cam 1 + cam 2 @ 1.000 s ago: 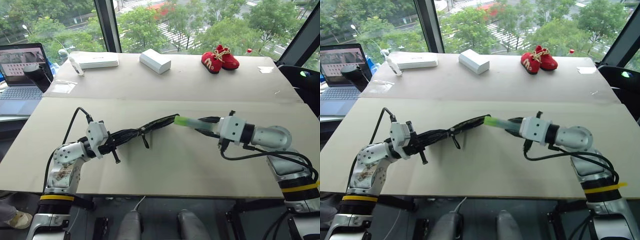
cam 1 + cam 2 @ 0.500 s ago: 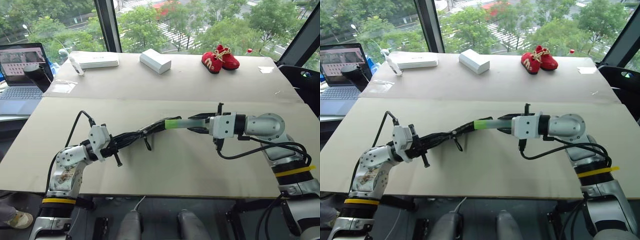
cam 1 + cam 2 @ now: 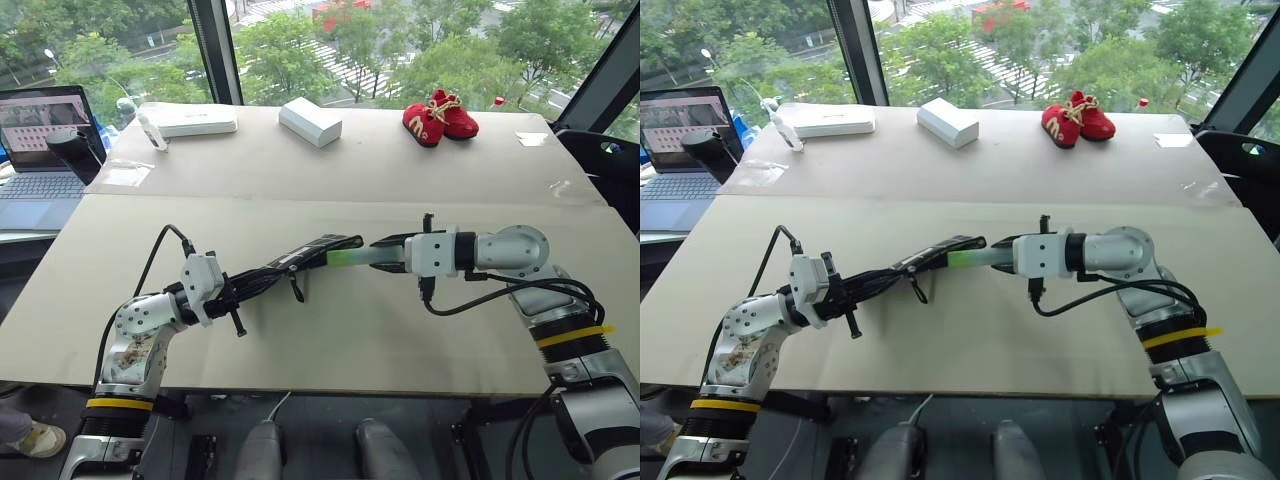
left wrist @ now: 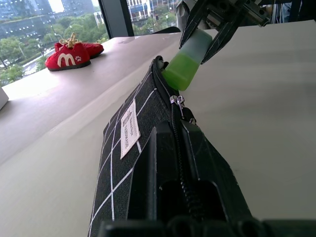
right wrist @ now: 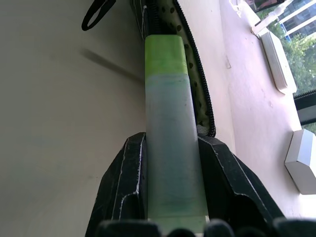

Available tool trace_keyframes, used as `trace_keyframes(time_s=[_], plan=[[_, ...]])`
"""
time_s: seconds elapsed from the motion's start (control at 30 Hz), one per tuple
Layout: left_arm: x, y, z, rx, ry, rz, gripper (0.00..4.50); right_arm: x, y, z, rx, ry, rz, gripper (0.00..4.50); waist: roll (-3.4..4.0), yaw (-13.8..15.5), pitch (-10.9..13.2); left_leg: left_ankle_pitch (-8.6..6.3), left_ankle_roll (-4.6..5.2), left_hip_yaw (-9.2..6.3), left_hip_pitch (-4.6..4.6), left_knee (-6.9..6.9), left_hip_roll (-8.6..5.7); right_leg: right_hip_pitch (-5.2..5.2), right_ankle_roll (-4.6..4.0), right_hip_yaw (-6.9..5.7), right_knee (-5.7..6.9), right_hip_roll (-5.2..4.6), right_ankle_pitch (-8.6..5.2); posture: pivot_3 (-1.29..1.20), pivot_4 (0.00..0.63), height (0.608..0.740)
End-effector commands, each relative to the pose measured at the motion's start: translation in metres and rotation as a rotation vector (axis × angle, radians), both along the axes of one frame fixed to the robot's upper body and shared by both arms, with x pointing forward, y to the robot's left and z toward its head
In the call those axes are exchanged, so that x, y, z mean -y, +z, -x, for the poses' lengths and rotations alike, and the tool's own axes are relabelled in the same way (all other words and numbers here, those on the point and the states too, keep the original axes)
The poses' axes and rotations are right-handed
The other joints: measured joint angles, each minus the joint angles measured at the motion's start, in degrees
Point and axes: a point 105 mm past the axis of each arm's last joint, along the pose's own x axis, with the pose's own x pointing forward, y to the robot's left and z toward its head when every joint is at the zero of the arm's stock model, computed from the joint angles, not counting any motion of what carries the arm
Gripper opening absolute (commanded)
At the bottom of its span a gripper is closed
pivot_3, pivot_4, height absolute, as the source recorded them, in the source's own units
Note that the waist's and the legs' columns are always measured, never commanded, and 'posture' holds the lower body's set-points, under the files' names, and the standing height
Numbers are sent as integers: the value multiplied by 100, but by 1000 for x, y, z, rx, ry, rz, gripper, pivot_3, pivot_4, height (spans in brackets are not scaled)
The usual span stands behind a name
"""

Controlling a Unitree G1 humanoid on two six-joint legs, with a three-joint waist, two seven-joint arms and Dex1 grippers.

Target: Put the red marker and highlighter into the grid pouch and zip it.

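Right gripper moved in toward grid pouch, highlighter green cap now at open mouth. Left gripper clamped shut on pouch end.

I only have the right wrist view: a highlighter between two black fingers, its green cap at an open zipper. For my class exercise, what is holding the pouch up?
Observer: The left gripper is shut on the near end of the grid pouch and holds it off the table.
Operator: Does the pouch have any marking on its side?
Observer: Yes, a small white label sits on the gridded fabric in the left wrist view.
Operator: Is the highlighter inside yet?
Observer: Not fully. The highlighter has its green cap at the pouch's open end, its pale body still outside in the right gripper.
Operator: Anything else on the table?
Observer: Small red shoes and a white box at the far side.
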Motion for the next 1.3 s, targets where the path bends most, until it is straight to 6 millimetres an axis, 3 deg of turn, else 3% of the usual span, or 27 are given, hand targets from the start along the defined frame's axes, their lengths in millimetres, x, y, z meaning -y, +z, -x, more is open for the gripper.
trace_keyframes(time_s=[0.03, 0.37, 0.57, 0.83, 1.17, 1.23, 1.3], plan=[[5, 7, 7, 58, -39, -33, 0, -7, 10, -1, 30, 19, -4, 1081, 0, 0, 0, 0, 0, 0, 0, 0, 0, 0, 0, 0, 0, 0, 0, 0, 150, 730], [4, -5, 13, 54, -69, -96, 0, -5, 15, -15, 16, -61, -8, 1081, 1, 2, 0, 0, 0, 0, 0, 0, 0, -1, 0, 0, 1, 0, 0, 0, 150, 730], [5, -3, 13, 59, -68, -82, 0, -9, 2, -17, 49, -65, 71, 1081, 1, 0, 0, 0, 0, 1, 0, 0, 0, -1, 0, 0, 1, 0, 0, 0, 150, 730], [4, -1, 11, 60, -64, -62, 0, -68, -21, 0, 87, 57, 95, 1081, 1, -18, 0, 0, 0, 2, -12, -3, 4, -28, -2, 2, 12, 5, 1, 0, 150, 730], [1, 6, 7, 63, -48, -22, 0, -100, -28, 3, 164, 130, 59, 1081, 0, -3, 0, 0, -1, 2, -12, 1, 3, -28, -3, 1, 14, 3, 1, 0, 150, 730], [0, 7, 7, 64, -45, -22, 0, -97, -29, 4, 125, 125, 32, 2088, 0, -3, 1, 0, -1, 3, -13, 1, 3, -29, -3, 1, 14, 3, 1, 0, 150, 730], [-1, 7, 7, 63, -42, -22, 0, -90, -23, -3, 145, 82, 11, 2730, 0, -3, 0, 0, -1, 2, -13, 1, 3, -27, -3, 1, 14, 3, 1, 0, 150, 730]])
